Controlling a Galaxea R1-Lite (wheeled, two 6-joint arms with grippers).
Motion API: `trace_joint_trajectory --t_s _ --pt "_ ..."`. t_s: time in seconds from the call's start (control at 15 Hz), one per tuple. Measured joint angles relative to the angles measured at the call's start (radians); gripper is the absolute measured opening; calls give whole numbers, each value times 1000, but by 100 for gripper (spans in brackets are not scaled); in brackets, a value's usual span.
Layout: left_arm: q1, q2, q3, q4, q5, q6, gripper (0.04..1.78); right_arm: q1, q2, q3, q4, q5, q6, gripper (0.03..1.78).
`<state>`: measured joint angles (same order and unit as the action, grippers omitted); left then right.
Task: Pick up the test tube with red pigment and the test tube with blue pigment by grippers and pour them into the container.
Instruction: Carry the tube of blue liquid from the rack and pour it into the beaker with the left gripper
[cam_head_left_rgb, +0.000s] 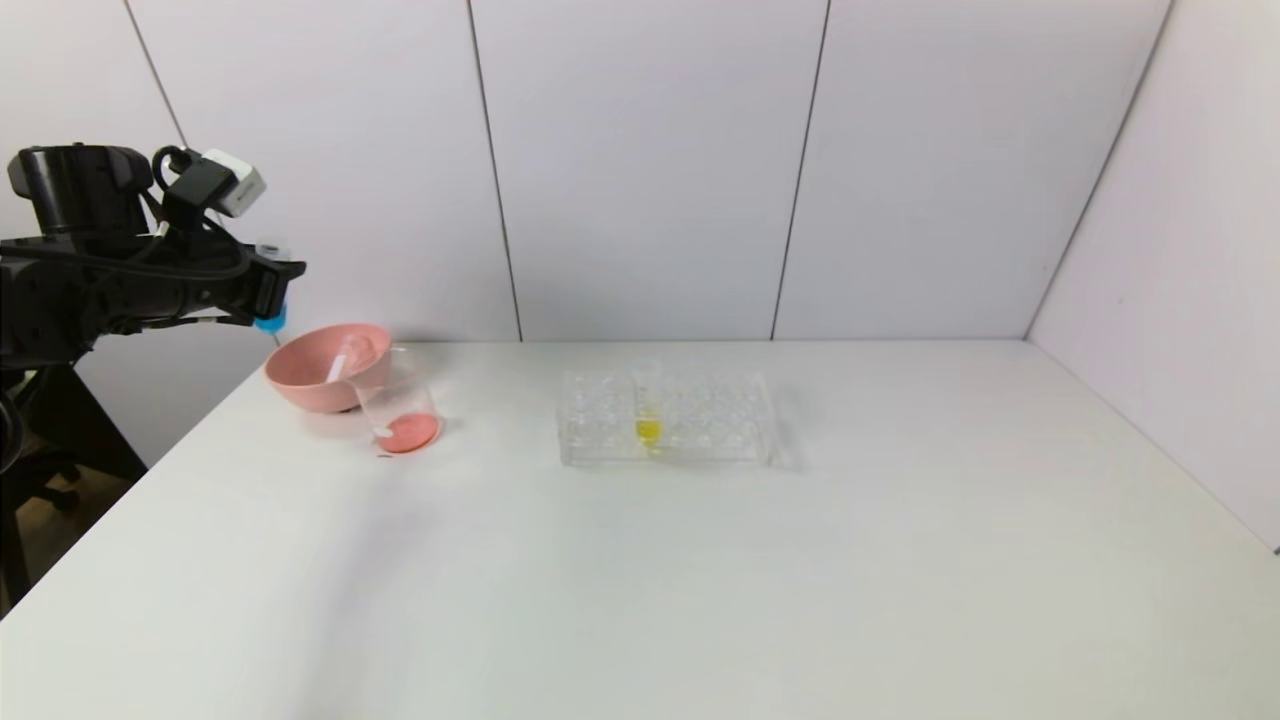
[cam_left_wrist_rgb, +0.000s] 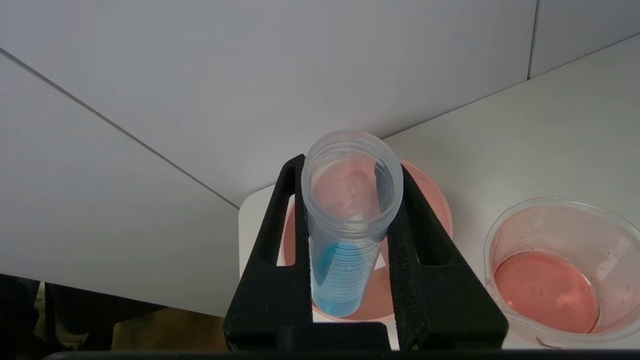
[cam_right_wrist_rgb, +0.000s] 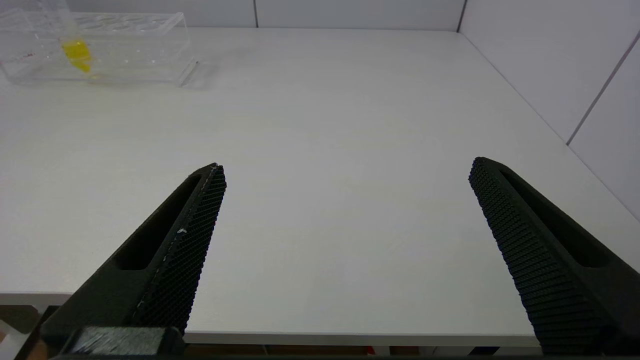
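Note:
My left gripper (cam_head_left_rgb: 275, 285) (cam_left_wrist_rgb: 350, 165) hangs high at the table's far left corner, shut on the test tube with blue pigment (cam_left_wrist_rgb: 340, 270). The tube stands nearly upright, open mouth up, and its blue tip (cam_head_left_rgb: 270, 322) pokes out below the fingers, above the left rim of a pink bowl (cam_head_left_rgb: 300, 385). The container (cam_head_left_rgb: 398, 392) (cam_left_wrist_rgb: 500, 235), a clear beaker with red liquid at its bottom, stands right of the bowl. The test tube with red pigment lies emptied in the bowl. My right gripper (cam_right_wrist_rgb: 347, 166) is open and empty above the table's near edge.
The emptied pale clear tube lies inside the pink bowl (cam_left_wrist_rgb: 440, 200). A clear tube rack (cam_head_left_rgb: 700, 415) (cam_right_wrist_rgb: 125, 50) stands mid-table with a yellow tube (cam_head_left_rgb: 648, 428) (cam_right_wrist_rgb: 77, 52) in it. White wall panels close off the back and right side.

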<state>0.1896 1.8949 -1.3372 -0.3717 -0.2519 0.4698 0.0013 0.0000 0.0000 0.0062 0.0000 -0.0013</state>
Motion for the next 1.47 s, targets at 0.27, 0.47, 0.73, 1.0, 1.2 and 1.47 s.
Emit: trace_joint_trajectory --t_s 0.27,0.47,0.73,1.0,1.2,1.47 --pt "6 1 -46 85 -48 74 45 0 0 0 0 0 0 178" --pt "9 1 -121 223 -54 156 45 0 0 0 0 0 0 177" --pt "11 0 -190 371 -54 215 45 0 0 0 0 0 0 177" --pt "21 -1 -285 542 -55 313 45 0 0 0 0 0 0 177" --pt "23 2 -333 614 -72 351 45 0 0 0 0 0 0 177" --pt "30 19 -421 744 -100 436 45 0 0 0 0 0 0 177"
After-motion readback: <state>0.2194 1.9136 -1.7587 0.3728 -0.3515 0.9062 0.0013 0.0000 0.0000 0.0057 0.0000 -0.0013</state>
